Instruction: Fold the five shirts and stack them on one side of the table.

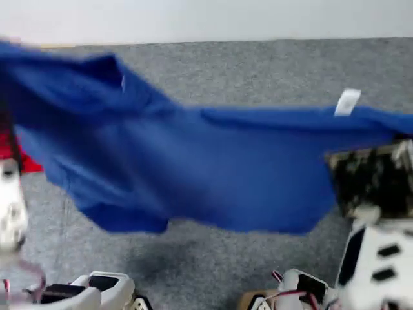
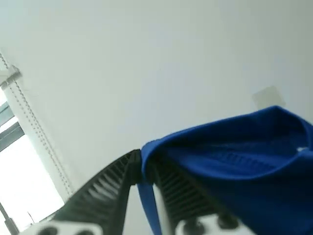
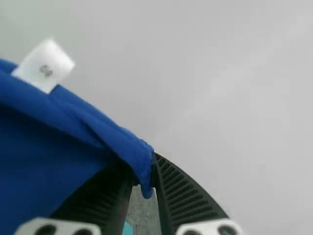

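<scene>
Grey, carpet-like cloth covered the surface (image 1: 271,71), and above it hung the blue shirt (image 1: 206,174), lifted clear and stretched wide between the two arms, its middle sagging. A red cloth (image 1: 14,155), probably another of the shirts, lay on the surface at the left edge, partly hidden behind the blue one. The left pincer (image 2: 143,159) was closed on a narrow fold at one end of the blue shirt, and the right pincer (image 3: 143,172) was clamped on a thin roll of fabric at the other end, near the small white tag (image 3: 44,66). We judged both holds shallow, with little cloth caught between the jaws. If the arms pulled farther apart or swung fast, an edge could slide free and the shirt would drop in a heap, perhaps across the red cloth. We also thought an uneven descent might lay it skewed, with a sleeve tucked under the body, so that any fold after that would come out crooked. The sagging middle would likely touch down first and bunch.
</scene>
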You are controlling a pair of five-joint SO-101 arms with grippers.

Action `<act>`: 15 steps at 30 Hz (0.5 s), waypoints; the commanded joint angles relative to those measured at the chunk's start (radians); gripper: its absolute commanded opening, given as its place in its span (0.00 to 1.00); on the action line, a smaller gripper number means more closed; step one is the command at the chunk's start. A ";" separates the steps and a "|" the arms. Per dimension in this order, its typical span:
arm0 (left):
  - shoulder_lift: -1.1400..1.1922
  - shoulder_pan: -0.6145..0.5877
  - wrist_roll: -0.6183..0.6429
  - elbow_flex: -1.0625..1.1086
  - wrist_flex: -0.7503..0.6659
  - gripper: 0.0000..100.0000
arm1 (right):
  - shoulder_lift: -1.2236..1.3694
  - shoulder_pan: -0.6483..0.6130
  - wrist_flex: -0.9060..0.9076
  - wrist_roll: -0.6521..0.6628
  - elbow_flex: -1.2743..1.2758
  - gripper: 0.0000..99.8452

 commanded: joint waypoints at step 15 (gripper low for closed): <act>0.017 -0.003 -0.043 0.341 0.110 0.00 | -0.024 -0.068 -0.104 0.002 0.499 0.01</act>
